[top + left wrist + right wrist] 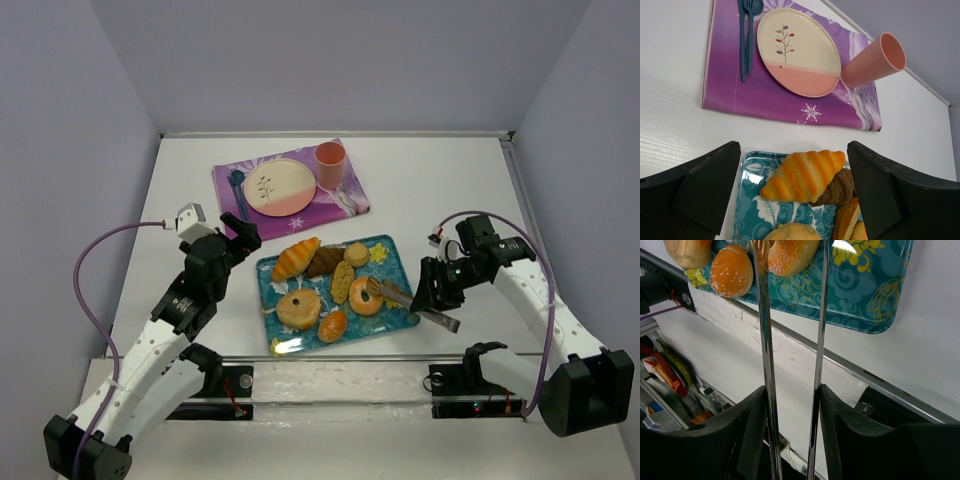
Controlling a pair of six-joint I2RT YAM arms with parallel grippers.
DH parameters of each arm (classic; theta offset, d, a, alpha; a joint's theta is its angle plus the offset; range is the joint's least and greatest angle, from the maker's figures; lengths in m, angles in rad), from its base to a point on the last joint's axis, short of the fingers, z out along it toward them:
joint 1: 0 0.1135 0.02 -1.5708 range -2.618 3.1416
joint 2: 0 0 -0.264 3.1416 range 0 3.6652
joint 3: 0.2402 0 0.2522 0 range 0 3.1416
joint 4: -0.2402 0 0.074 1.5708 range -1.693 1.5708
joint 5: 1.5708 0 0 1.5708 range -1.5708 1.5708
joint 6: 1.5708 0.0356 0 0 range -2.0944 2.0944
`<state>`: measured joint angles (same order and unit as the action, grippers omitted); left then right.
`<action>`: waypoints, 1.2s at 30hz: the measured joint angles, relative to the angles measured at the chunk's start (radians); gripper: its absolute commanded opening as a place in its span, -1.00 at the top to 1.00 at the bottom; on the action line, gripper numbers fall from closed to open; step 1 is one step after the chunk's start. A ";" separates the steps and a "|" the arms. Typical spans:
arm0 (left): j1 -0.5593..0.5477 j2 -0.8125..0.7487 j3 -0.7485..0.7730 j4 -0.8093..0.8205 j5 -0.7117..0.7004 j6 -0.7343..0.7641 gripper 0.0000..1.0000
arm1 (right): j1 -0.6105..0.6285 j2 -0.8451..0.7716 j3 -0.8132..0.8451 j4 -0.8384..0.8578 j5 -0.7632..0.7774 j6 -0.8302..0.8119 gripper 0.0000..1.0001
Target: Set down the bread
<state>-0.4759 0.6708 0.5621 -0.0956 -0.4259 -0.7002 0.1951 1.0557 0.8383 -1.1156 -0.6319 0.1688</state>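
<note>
The right gripper (792, 405), jaws partly closed around the tongs (405, 297), holds their tips at a sugared doughnut (365, 296) on the blue tray (395, 250). The left gripper (240, 235) hovers with jaws wide and empty beside the croissant (805, 175). All the bread lies on the tray, near the empty plate (279, 186) on the bench (440, 190).

Item count, work surface.
One tray (268, 287) carrying seven bread pieces (297, 258); one plate (279, 187); one cup (331, 164); one placemat (345, 200); three teal utensils (745, 40); one pair of tongs (400, 295).
</note>
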 measured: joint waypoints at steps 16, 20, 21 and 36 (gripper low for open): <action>0.000 -0.003 -0.010 0.001 0.000 0.000 -0.98 | 0.023 0.048 0.062 -0.039 0.007 0.004 0.87; 0.000 -0.020 -0.013 0.002 0.000 0.000 -0.98 | 0.023 0.044 0.197 -0.070 0.076 0.003 0.86; 0.000 -0.027 -0.013 0.002 0.000 0.000 -0.98 | 0.023 0.042 0.226 -0.073 0.086 0.003 0.86; 0.000 -0.053 -0.019 0.002 -0.029 -0.005 -0.98 | 0.119 0.140 0.431 0.364 0.023 0.156 0.86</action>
<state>-0.4759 0.6174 0.5426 -0.0933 -0.4545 -0.7055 0.3145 1.1957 1.2694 -0.7517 -0.6086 0.3252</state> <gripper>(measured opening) 0.990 0.182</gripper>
